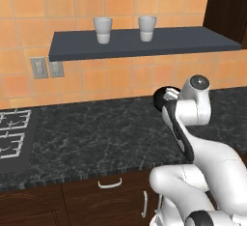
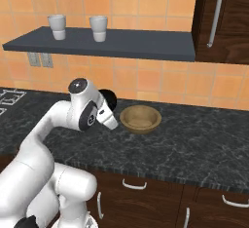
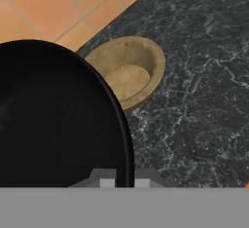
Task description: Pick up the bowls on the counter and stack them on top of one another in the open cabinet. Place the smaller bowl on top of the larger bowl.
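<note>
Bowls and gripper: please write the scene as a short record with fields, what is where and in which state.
black bowl: at the gripper, its rim between the fingertips; also seen behind the hand
gripper: shut on the black bowl's rim, as far as the hand view shows
wooden bowl: upright on the counter, empty, apart from the black bowl
counter: black stone, under the wooden bowl
cabinet: dark wood, upper right, no bowl seen in it
shelf: grey, carries two cups
stacking: not yet done

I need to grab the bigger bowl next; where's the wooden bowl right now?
The wooden bowl sits on the counter near the tiled wall, below the grey shelf, just right of the black bowl at the gripper.
</note>
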Controlling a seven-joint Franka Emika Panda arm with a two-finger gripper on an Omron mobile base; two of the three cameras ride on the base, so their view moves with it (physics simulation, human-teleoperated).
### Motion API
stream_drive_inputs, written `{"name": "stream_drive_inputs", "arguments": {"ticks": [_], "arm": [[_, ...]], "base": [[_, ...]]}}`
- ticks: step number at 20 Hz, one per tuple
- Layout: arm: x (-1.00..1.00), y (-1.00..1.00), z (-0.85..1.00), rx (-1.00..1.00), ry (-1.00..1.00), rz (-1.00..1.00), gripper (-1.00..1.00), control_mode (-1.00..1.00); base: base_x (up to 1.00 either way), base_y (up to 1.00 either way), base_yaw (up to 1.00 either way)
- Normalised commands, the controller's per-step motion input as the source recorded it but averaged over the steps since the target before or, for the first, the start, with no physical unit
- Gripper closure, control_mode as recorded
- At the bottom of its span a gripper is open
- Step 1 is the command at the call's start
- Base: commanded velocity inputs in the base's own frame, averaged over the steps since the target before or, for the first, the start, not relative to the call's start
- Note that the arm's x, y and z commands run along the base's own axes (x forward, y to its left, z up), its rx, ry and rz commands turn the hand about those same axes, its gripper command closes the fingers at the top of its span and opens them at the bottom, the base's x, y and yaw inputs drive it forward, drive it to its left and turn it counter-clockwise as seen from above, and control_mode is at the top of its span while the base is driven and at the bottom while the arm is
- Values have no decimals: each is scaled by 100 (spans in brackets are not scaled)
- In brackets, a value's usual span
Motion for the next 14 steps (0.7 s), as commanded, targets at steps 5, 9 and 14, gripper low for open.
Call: {"name": "stream_drive_inputs", "arguments": {"ticks": [5, 9, 14], "arm": [[37, -37, -9, -1, 28, -5, 100, -100], [25, -51, -33, 0, 0, 0, 100, -100], [47, -40, -45, 0, 0, 0, 100, -100]], "base": [[0, 0, 0], [0, 0, 0], [0, 0, 0]]}}
